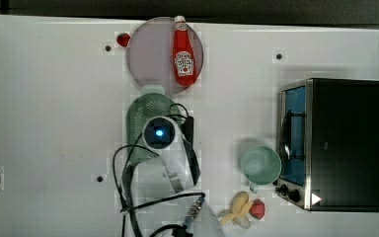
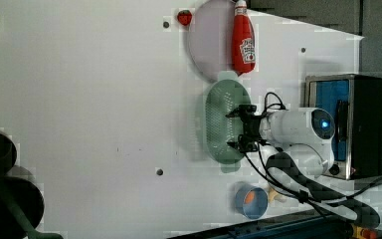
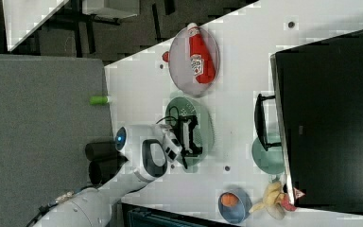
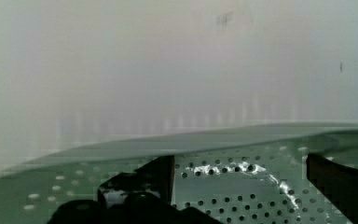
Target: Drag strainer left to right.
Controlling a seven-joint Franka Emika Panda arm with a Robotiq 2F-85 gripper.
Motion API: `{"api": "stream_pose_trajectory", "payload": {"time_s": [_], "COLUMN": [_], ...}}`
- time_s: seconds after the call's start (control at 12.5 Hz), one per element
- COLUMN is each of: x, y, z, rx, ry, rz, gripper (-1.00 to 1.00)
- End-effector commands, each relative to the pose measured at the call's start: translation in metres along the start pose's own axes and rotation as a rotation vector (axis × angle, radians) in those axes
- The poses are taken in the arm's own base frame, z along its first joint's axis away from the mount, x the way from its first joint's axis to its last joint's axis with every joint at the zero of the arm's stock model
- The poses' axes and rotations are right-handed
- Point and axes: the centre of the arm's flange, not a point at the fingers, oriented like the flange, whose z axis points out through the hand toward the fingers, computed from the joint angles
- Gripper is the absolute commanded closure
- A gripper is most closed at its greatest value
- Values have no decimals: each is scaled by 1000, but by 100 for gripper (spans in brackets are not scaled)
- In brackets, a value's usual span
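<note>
One white robot arm reaches over the pale mint-green oval perforated plastic strainer (image 1: 145, 106), which lies on the white table (image 1: 54, 123) near the middle of the top view, just below the round grey-lilac plate (image 1: 150, 54) that carries a red plastic ketchup bottle (image 1: 184, 52). The strainer's upper handle tab appears to touch or slightly overlap the plate's edge. In the left view the black gripper (image 2: 242, 130) hangs over the strainer's right-hand rim, fingers spread wide with nothing between them. The wrist view bears this out: two dark fingers (image 4: 144, 179) stand well apart with the strainer's holed floor between them and its rim running across just beyond, so the claw seems lowered into or just above the bowl; actual contact cannot be told.

This placement suits a drag, I judge: a finger set inside the rim can push the wall sideways without pinching it, which would explain the spread fingers. The drag itself looks not yet done, as the strainer sits centre-left in the top view.

To the top view's right a small round mint-green cup (image 1: 260, 165) stands just beside a black toaster oven (image 1: 335, 143), with a banana and other toy fruit (image 1: 242, 210) below. The path rightward is open until that cup, so the slide should stop short of it
</note>
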Motion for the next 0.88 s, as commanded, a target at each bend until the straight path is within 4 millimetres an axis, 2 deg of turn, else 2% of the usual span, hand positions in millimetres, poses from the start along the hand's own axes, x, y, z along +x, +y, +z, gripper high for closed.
{"api": "stream_pose_trajectory", "payload": {"time_s": [0.08,0.48,0.88], "x": [46,108,148], "y": [-15,-16,-13], "z": [-11,-7,-5], "rx": [28,35,38], "ry": [23,56,79], "rz": [-52,-37,-37], "gripper": [-100,-100,-100]}}
